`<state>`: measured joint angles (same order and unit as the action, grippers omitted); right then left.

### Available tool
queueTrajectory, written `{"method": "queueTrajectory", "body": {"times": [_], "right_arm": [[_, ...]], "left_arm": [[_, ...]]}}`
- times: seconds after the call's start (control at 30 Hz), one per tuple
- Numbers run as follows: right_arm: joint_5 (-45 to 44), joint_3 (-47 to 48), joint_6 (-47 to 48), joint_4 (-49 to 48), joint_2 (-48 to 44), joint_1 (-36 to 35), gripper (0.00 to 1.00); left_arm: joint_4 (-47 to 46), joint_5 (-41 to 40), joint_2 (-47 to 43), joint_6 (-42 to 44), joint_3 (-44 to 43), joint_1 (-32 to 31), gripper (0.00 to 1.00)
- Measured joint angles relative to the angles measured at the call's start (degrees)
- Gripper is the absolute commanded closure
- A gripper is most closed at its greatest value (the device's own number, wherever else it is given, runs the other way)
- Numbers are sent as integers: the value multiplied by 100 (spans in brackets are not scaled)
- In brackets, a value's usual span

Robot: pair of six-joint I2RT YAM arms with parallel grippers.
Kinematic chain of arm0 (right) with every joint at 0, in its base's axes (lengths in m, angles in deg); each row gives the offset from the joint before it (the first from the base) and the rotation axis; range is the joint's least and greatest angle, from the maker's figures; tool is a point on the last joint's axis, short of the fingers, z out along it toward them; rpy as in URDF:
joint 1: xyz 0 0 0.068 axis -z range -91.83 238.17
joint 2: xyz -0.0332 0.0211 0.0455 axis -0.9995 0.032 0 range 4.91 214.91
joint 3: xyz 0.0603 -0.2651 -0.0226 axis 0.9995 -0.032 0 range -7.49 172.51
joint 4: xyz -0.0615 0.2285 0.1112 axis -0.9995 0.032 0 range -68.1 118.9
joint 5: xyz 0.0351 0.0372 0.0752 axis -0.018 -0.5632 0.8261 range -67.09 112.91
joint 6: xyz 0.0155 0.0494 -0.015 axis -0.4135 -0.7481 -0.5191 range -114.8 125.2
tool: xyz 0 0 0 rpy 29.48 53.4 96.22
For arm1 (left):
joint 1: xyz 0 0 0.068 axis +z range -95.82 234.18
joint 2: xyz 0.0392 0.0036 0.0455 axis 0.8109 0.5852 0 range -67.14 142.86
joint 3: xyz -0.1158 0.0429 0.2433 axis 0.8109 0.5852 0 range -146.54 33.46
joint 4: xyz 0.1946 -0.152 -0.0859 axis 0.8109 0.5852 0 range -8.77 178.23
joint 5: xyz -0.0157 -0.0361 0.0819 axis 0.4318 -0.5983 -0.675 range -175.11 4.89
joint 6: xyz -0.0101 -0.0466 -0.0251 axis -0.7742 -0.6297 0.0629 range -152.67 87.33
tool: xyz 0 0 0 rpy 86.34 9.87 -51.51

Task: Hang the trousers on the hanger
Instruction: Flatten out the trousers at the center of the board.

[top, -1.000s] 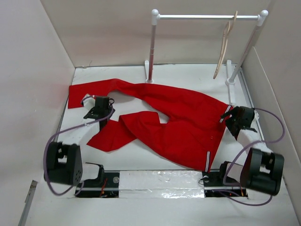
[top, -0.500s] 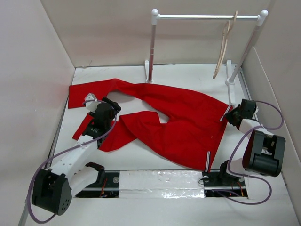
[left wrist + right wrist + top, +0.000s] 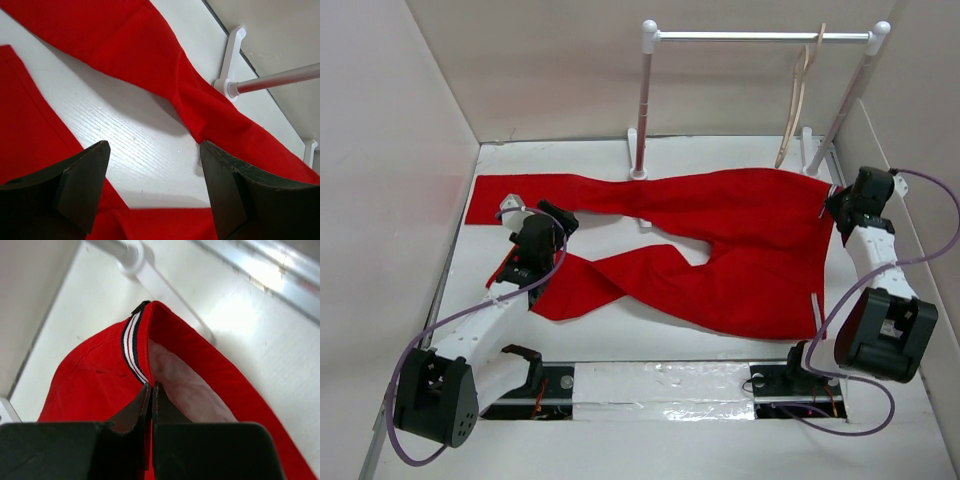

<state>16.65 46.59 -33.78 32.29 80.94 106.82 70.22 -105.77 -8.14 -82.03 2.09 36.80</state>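
Note:
The red trousers [image 3: 740, 240] lie spread across the white table, legs pointing left, waist at the right. My right gripper [image 3: 842, 203] is shut on the trousers' waistband at the far right; in the right wrist view the jaws pinch the red edge [image 3: 145, 365] beside its striped trim. My left gripper [image 3: 552, 222] hovers open over the gap between the two legs, nothing between its fingers [image 3: 80, 180]; red cloth [image 3: 150, 60] lies ahead and below. The pale wooden hanger [image 3: 798, 100] hangs from the rail at the back right.
A white-posted rack with a silver bar [image 3: 760, 36] stands at the back; its left post foot [image 3: 638, 165] touches the upper trouser leg. Beige walls enclose the table on left, back and right. A foil-taped strip [image 3: 660, 385] runs between the arm bases.
My right gripper shut on the waistband and pulled it back and to the right, stretching the trousers flatter. My left arm rose over the legs and its jaws widened.

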Motion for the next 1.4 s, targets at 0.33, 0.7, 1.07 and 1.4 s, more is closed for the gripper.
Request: {"method": "queueTrajectory", "body": {"times": [0.33,0.7,1.07,1.4], "right_arm": [[-726,898,66,212,1102,2,16],[-166,-870,-13,-931,-1379,-1961,94],[334,-1853,671,-1150,-1246,-5974,75],[37,-1952,767,-1342,-881,-7340,54]], "left_arm": [[2,-140,334,-195,0,181,20],[107,-39,1950,-625,-319,914,20],[251,101,2981,-817,-1429,922,17],[94,695,3713,-1279,-1792,918,23]]}}
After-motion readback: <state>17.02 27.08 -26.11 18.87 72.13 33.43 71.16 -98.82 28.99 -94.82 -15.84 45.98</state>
